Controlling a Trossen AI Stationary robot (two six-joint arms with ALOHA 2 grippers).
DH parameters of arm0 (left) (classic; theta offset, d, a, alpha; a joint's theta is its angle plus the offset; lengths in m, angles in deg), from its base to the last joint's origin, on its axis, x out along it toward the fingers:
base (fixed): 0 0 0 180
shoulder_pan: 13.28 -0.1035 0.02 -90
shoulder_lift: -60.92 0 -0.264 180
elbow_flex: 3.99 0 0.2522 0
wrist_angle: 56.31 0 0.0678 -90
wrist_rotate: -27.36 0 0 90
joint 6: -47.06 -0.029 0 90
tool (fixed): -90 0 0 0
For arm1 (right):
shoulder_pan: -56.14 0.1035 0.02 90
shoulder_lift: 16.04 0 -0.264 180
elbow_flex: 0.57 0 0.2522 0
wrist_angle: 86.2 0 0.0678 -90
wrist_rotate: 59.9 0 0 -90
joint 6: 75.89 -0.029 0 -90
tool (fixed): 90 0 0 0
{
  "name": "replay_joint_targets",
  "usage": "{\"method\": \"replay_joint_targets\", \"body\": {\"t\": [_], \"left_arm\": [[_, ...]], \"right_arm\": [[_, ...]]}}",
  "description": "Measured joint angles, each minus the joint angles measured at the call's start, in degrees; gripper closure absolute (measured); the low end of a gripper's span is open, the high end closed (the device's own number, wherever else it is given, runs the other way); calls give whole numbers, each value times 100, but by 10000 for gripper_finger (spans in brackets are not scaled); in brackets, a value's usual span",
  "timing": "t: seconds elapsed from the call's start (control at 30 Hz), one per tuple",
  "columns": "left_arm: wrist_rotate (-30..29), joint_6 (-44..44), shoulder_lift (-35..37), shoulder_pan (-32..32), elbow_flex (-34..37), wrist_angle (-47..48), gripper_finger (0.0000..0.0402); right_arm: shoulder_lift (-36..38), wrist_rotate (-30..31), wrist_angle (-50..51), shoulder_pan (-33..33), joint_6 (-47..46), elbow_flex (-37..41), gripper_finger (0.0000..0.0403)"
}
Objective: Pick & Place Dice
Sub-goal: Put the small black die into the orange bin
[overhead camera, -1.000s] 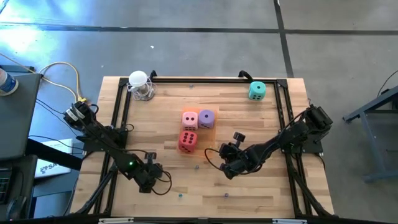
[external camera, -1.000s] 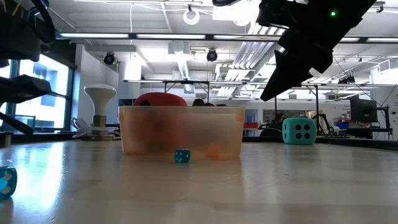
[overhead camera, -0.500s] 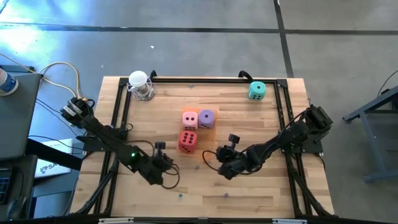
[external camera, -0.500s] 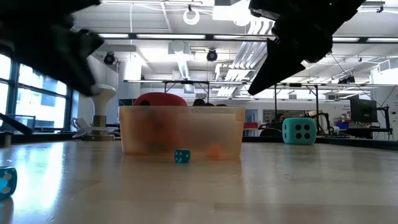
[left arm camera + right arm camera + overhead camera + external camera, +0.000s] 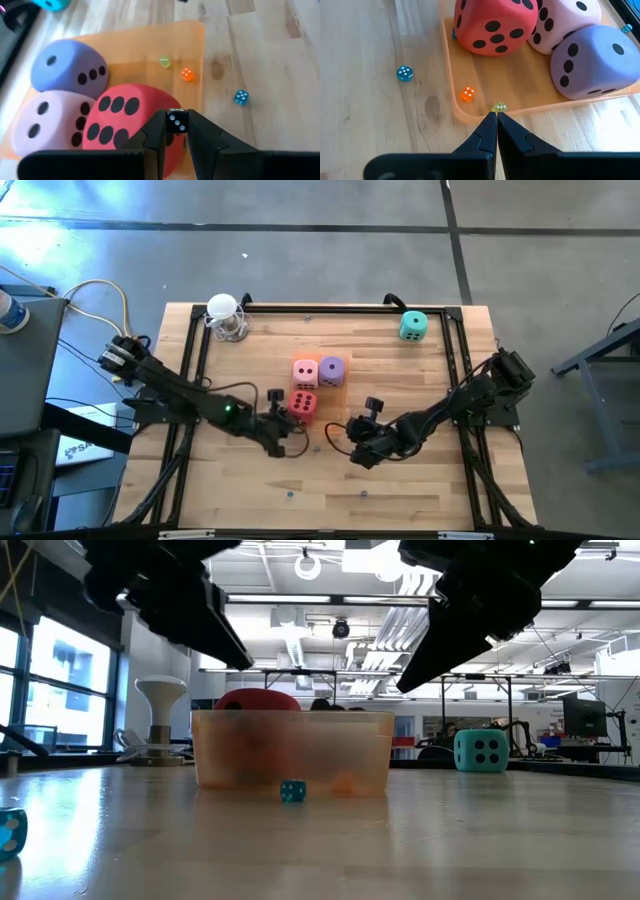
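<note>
High view: over the last second the left arm has been swung in from the near-left corner of the light wooden table (image 5: 400,480) towards the middle. The right arm has barely shifted.

- Nearest: three tiny dice are left loose on the bare wood, one (image 5: 292,791) just in front of the tray, two nearer the near edge.
- The left gripper (image 5: 176,121) is clamped on a small black die with white pips (image 5: 176,121), and is held above the near-left side of the flat translucent orange tray (image 5: 150,40), over the soft red die (image 5: 303,405).
- Judgement: the carry is done and release into the tray is due. The loose or held small dice are not yet placed.
- The right gripper (image 5: 496,116) is closed and empty, with its tips at the tray's near rim, just beside a tiny yellow-green die (image 5: 499,107). A tiny orange die (image 5: 467,94) lies inside the rim to the left of it.
- The tray is mostly filled: the red die is nearest, the soft pink die (image 5: 306,372) and soft purple die (image 5: 332,370) are touching behind it. Only the near-right strip of the floor is open, so a drop is best aimed there.
- Both grippers are close together at the near rim, so a clash is possible if both are moved.
- Far right: the soft teal die (image 5: 412,326) sits alone by the black frame rail (image 5: 320,308), well apart from the tray.
- Far left: a white rounded fixture (image 5: 226,315) stands in the corner.
- Open room is left along the near and right sides.
</note>
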Motion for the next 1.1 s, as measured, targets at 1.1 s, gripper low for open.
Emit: {"method": "replay_joint_targets", "body": {"t": [1.1], "left_arm": [[941, 60, -267, -417, 4, 228, 328]], "right_arm": [[0, 15, -85, -1, 6, 0, 399]]}}
